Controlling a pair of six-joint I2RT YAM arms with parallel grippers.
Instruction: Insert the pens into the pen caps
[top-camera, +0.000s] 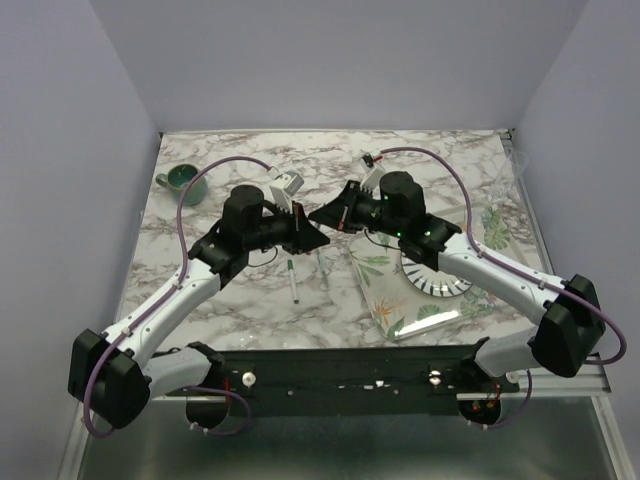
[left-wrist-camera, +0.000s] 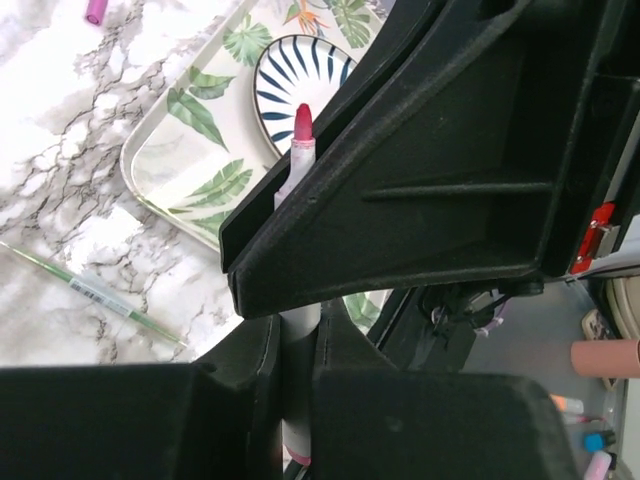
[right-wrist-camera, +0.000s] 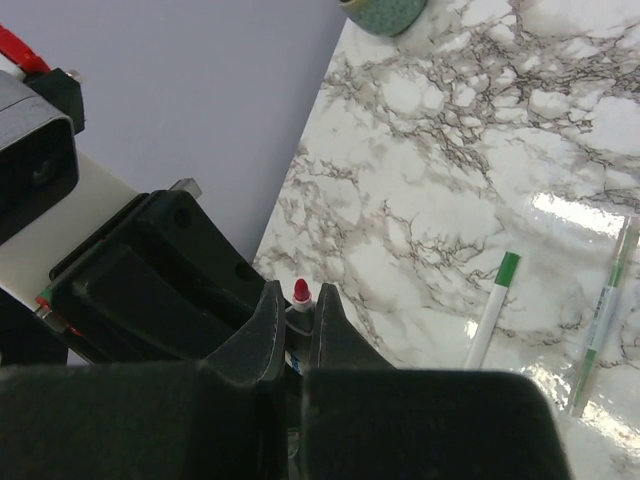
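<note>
Where the two arms meet above the marble table (top-camera: 230, 300), the left gripper (left-wrist-camera: 298, 345) has its jaws clamped on the white shaft of a red-tipped pen (left-wrist-camera: 303, 125), held off the surface. The right gripper (right-wrist-camera: 297, 310) sets its fingers close on either side of that pen's upper end; whether they pinch it I cannot tell. A leaf-print tray (top-camera: 385, 300) bearing a striped plate (top-camera: 440, 285) lies right, a green mug (top-camera: 183, 180) far left. A green-capped pen (top-camera: 292, 282) and a thin clear pen (right-wrist-camera: 603, 322) lie near each other on the marble, a pink cap (left-wrist-camera: 95, 10) well apart
</note>
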